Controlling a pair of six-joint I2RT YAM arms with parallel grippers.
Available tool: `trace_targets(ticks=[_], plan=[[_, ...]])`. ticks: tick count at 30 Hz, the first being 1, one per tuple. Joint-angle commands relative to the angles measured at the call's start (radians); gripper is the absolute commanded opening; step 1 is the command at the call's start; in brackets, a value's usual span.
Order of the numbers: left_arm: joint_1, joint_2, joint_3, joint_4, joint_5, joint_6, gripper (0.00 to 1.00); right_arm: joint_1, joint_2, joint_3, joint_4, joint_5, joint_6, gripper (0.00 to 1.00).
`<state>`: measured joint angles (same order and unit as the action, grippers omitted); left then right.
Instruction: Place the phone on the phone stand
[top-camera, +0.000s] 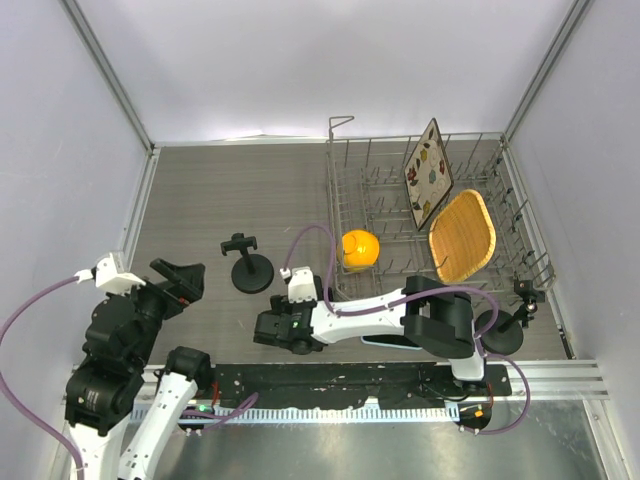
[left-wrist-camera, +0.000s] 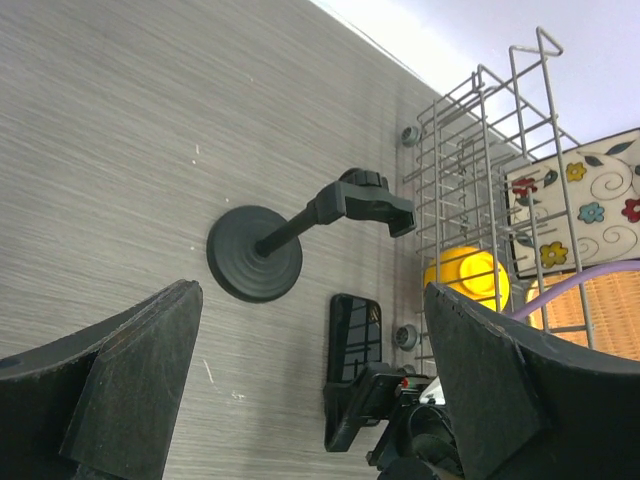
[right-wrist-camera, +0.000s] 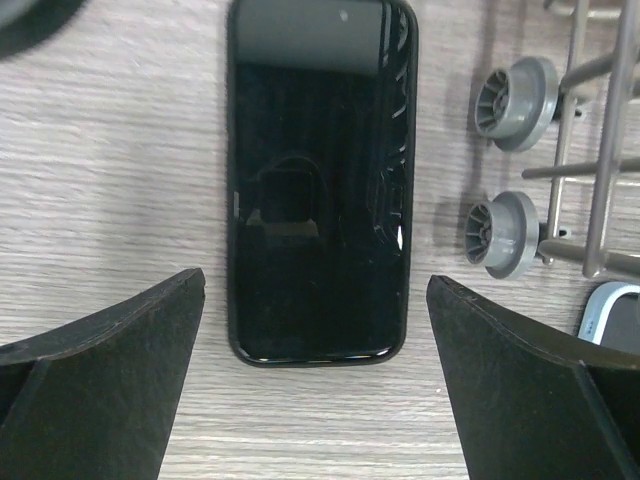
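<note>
The phone (right-wrist-camera: 320, 150) is a black slab lying flat, screen up, on the grey wood-grain table. My right gripper (right-wrist-camera: 315, 290) hovers open over its near end, one finger on each side, not touching it. The left wrist view also shows the phone (left-wrist-camera: 356, 335), just past the phone stand (left-wrist-camera: 262, 250), with the right gripper (left-wrist-camera: 365, 405) at its near end. The phone stand (top-camera: 252, 268) is black, with a round base, a slanted stem and a clamp head. My left gripper (top-camera: 180, 283) is open and empty, left of the stand. It (left-wrist-camera: 310, 290) points toward the stand and phone.
A wire dish rack (top-camera: 430, 215) stands at the back right with a yellow object (top-camera: 360, 248), a patterned plate (top-camera: 428, 172) and a woven tray (top-camera: 463, 235). Its grey wheels (right-wrist-camera: 515, 90) lie right of the phone. A second black stand (top-camera: 505, 325) and a pale-edged device (right-wrist-camera: 612, 318) are nearby.
</note>
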<state>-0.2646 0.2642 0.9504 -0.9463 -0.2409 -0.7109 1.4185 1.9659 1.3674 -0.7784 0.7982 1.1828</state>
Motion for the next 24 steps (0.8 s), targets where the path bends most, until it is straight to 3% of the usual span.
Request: trace_targets(ticks=[1,11,18,24], plan=[[-0.002,0.017,-0.039,0.080,0.054,-0.036,0.96,0.010,-0.053,-0.054,0.089,-0.014,-0.002,0.99],[-0.002,-0.011,-0.019,0.037,0.042,-0.044,0.96,0.016,-0.050,-0.094,0.166,-0.048,-0.037,0.99],[-0.002,-0.017,-0.010,0.038,0.035,-0.047,0.96,0.014,-0.059,-0.108,0.137,-0.065,0.060,0.98],[-0.002,-0.013,-0.021,0.044,0.046,-0.062,0.96,0.016,-0.068,-0.128,0.175,-0.074,0.055,0.82]])
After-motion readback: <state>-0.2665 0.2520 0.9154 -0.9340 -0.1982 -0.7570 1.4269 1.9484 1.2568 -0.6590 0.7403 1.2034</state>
